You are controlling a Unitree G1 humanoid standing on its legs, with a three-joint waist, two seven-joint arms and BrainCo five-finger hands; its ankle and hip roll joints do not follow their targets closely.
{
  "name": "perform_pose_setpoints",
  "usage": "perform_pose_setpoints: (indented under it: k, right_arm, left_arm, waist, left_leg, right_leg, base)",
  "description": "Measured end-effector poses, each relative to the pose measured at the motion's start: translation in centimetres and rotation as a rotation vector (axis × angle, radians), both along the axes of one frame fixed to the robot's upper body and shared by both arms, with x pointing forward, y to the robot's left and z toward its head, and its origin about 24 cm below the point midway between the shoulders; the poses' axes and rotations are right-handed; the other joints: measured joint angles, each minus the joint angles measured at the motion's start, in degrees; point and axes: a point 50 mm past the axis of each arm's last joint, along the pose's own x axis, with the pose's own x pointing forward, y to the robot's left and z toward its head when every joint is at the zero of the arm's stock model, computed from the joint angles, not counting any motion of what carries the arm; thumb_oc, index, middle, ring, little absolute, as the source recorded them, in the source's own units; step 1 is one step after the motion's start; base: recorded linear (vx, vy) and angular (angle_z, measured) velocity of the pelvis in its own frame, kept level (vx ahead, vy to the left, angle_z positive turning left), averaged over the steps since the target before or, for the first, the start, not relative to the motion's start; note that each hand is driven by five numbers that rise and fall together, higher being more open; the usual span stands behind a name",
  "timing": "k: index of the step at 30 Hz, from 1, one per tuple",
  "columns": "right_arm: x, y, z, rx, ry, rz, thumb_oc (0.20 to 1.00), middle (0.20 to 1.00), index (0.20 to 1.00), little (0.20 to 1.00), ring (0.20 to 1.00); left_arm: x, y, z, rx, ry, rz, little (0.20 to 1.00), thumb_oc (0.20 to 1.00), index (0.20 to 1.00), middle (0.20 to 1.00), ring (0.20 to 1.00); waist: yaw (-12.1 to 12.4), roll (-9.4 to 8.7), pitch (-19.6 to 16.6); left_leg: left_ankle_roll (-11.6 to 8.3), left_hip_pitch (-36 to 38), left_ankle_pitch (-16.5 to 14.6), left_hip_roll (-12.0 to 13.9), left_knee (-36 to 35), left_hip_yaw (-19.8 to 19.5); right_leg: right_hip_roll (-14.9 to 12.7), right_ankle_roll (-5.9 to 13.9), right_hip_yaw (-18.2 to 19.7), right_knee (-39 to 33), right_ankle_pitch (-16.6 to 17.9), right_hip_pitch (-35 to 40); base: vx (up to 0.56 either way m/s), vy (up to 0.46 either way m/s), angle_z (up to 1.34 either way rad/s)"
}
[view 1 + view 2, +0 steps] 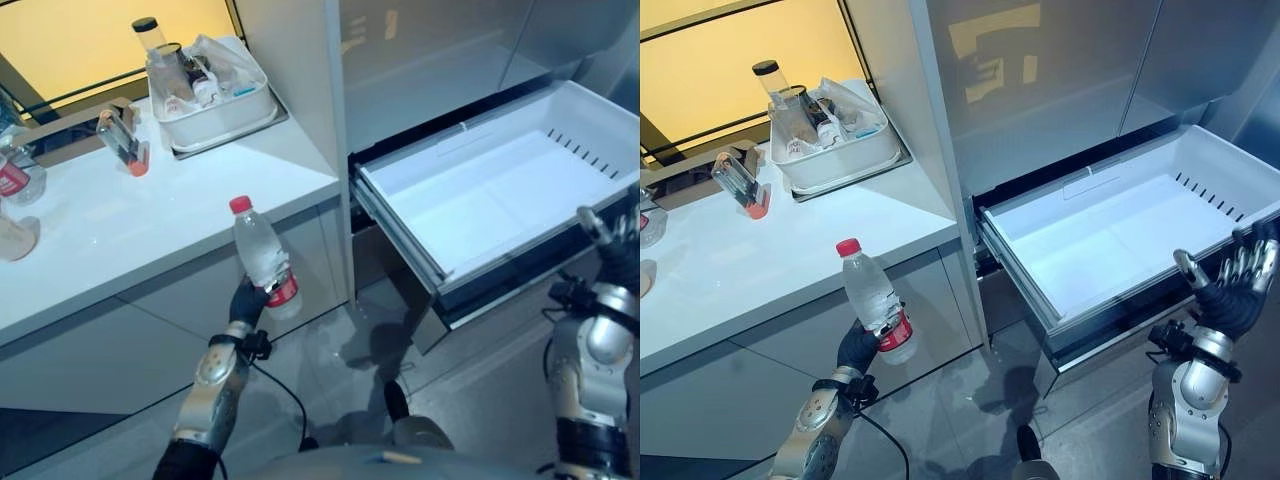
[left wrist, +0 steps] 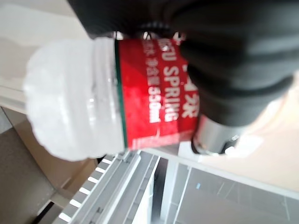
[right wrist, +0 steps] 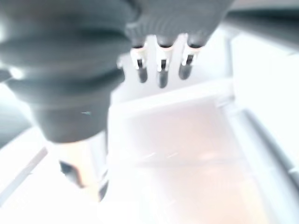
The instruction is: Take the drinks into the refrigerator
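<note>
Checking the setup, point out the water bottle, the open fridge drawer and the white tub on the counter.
water bottle point(image 1: 258, 243), left eye view, clear body.
fridge drawer point(image 1: 399, 214), left eye view, left wall.
white tub point(image 1: 836, 164), right eye view, front wall.

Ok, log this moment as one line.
left hand: shut on water bottle, upright | right hand: open at drawer front | drawer: pulled out, holds nothing

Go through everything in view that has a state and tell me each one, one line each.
water bottle: capped, upright, held off the counter
left hand: shut on the water bottle's lower part
right hand: open, holding nothing, by the drawer's front edge
refrigerator drawer: pulled out, nothing inside
white bin: on the counter, full of items
</note>
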Motion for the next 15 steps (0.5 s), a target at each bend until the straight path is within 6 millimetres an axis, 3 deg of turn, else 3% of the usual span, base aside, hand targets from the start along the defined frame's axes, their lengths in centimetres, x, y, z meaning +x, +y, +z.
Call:
perform_pose_setpoints:
  k: [1,4,6,9,12,14,15]
  right_arm:
    - [0.0,1.2,1.9,-0.080,-0.050,0.069,1.000,1.000,1.000,1.000,1.000]
    - [0.7,3.4,4.2,-0.346,-0.030,0.238,1.000,1.000,1.000,1.000,1.000]
    - [1.2,4.4,4.8,-0.471,0.009,0.317,1.000,1.000,1.000,1.000,1.000]
    - [2.1,6.2,4.6,-0.505,0.030,0.432,1.000,1.000,1.000,1.000,1.000]
    - [2.8,7.8,4.7,-0.546,0.046,0.520,1.000,1.000,1.000,1.000,1.000]
    - [4.4,10.0,5.3,-0.652,0.075,0.621,1.000,1.000,1.000,1.000,1.000]
    - [5.4,10.8,5.1,-0.693,0.108,0.664,1.000,1.000,1.000,1.000,1.000]
  left_arm:
    - [-0.1,0.0,0.0,0.001,0.001,0.001,0.200,0.200,0.200,0.200,0.200]
    - [-0.1,0.1,0.0,0.013,0.000,-0.007,0.200,0.200,0.200,0.200,0.200]
    - [-0.2,0.1,0.0,0.021,-0.003,-0.030,0.200,0.200,0.200,0.200,0.200]
    - [-0.2,0.1,0.0,0.028,-0.002,-0.045,0.200,0.200,0.200,0.200,0.200]
    - [-0.3,0.1,-0.1,0.036,0.002,-0.053,0.200,0.200,0.200,0.200,0.200]
    - [-0.2,0.1,-0.1,0.075,0.007,-0.085,0.200,0.200,0.200,0.200,0.200]
    - [-0.1,-0.4,0.0,0.111,0.000,-0.131,0.200,0.200,0.200,0.200,0.200]
  waist:
    - [0.0,-0.11,-0.3]
    - [0.3,-1.34,-1.4]
    - [0.8,-2.37,-2.2]
    - [1.6,-3.62,-3.0]
    - [2.3,-3.72,-3.2]
    - [1.8,-3.71,-3.5]
    - [3.2,-3.85,-4.0]
  left_leg:
    - [0.00,0.0,0.0,-0.1,0.0,0.0]
    - [0.00,0.0,0.0,0.0,0.0,0.0]
    - [-0.02,0.0,0.0,0.2,0.0,0.0]
    - [0.00,0.2,0.0,0.2,0.0,0.0]
    - [0.08,0.6,0.1,0.1,0.0,0.0]
    - [0.09,1.0,0.1,0.0,0.0,0.0]
    - [0.10,1.1,0.1,0.2,0.0,-0.1]
  right_leg:
    - [0.0,-0.06,0.0,0.0,0.1,0.0]
    - [0.0,-0.07,0.0,0.0,0.1,0.0]
    - [0.1,-0.08,-0.2,0.0,0.1,0.2]
    - [0.1,0.13,-0.1,0.0,-0.1,0.3]
    - [-0.1,0.16,-0.3,0.0,-0.1,0.7]
    - [-0.1,0.18,-0.2,0.0,-0.1,1.1]
    - [-0.1,0.14,-0.5,0.0,-0.1,1.4]
  base:
    - [0.00,0.000,0.00]
    - [0.00,0.000,0.00]
    - [0.00,0.000,0.00]
    - [0.00,0.000,0.00]
    - [0.00,-0.005,0.01]
    - [0.00,-0.004,0.02]
    - [0.00,-0.012,0.06]
